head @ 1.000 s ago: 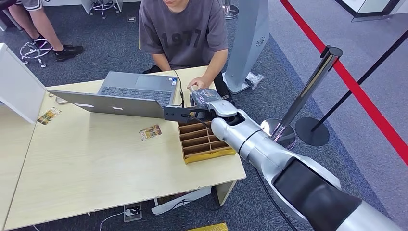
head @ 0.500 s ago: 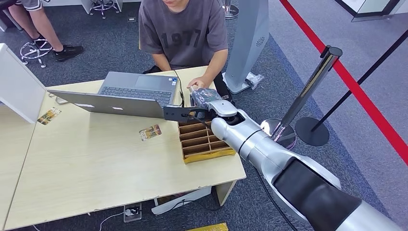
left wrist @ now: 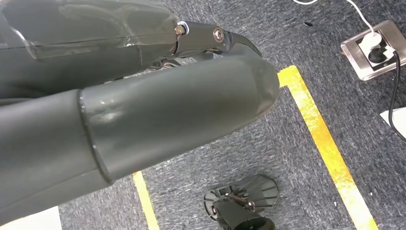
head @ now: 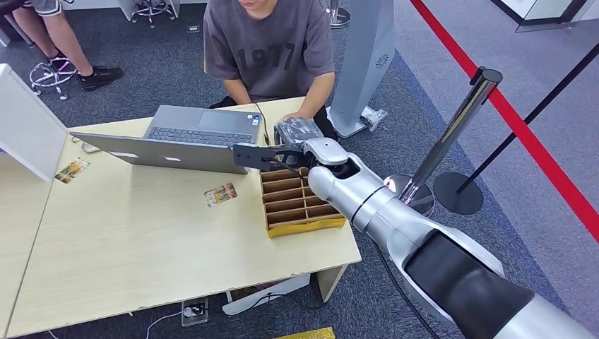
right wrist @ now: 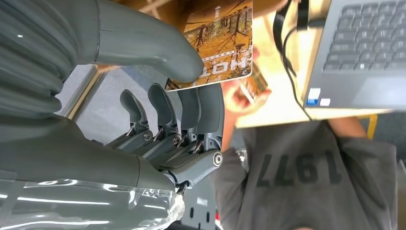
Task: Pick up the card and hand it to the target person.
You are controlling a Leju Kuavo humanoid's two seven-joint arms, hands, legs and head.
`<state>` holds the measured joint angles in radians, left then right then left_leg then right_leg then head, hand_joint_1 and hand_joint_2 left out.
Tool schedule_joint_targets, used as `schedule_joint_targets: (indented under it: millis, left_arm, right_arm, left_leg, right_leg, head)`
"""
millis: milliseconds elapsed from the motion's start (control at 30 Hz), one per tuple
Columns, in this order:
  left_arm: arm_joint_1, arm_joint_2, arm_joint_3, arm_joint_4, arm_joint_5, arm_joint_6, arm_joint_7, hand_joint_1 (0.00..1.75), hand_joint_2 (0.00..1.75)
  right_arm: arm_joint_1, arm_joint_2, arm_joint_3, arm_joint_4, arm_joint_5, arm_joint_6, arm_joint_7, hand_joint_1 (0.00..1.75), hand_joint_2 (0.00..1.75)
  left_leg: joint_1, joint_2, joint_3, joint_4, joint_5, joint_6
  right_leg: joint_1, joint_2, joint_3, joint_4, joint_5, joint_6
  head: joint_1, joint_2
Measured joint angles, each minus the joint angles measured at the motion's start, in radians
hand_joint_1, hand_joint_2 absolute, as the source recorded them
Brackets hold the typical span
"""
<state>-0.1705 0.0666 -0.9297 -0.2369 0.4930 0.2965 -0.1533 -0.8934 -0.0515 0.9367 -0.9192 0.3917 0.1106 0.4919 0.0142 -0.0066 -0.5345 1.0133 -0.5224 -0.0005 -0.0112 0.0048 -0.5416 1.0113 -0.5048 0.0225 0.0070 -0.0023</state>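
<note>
The right hand (right wrist: 143, 91) holds the card (right wrist: 218, 43): in the right wrist view the thick grey thumb presses on one face of the card and the darker fingers (right wrist: 191, 112) lie against the other face, so the card is pinched between them. The card is orange and brown, with a picture of trees and white letters on it. In the head view the right hand (head: 300, 134) is at the far edge of the surface (head: 141, 240), above the far end of the cardboard divider box (head: 297, 205), and it is stretched toward the person (head: 272, 49) who sits behind the surface in a grey shirt with the number 1977. The person's hand (right wrist: 242, 96) is just beside the held card; I cannot tell if it touches the card. It seems to hold a small card of its own.

The left hand (left wrist: 143, 115) hangs low over the grey carpet floor (left wrist: 306, 191) with yellow tape lines (left wrist: 325, 143). The thumb covers the fingers, so I cannot tell if this hand is wide or closed.

On the surface an open grey laptop (head: 191, 138) stands in front of the person. Another card (head: 220, 194) lies flat on the surface near the box, and one more card (head: 71, 169) lies near the left edge, beside a white panel (head: 25, 123). To the right of the surface, on the floor, stands a metal post (head: 452, 134) with a red belt (head: 508, 113).
</note>
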Motion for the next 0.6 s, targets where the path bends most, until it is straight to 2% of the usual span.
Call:
schedule_joint_targets:
  millis: [267,600]
  left_arm:
    - [0.005,0.001,0.002,0.000,0.007,0.001,-0.004,0.00,0.00]
    - [0.009,0.001,0.004,0.000,0.007,0.001,-0.006,0.00,0.00]
  right_arm:
    - [-0.002,-0.036,-0.019,-0.102,-0.002,-0.003,0.047,1.42,1.75]
    - [-0.005,-0.124,-0.073,-0.197,-0.030,-0.052,0.083,1.47,1.75]
  left_leg:
    - [0.000,0.000,0.000,0.000,0.000,0.000]
    - [0.000,0.000,0.000,0.000,0.000,0.000]
  right_leg:
    - [0.000,0.000,0.000,0.000,0.000,0.000]
    - [0.000,0.000,0.000,0.000,0.000,0.000]
  head:
    - [0.000,0.000]
    - [0.000,0.000]
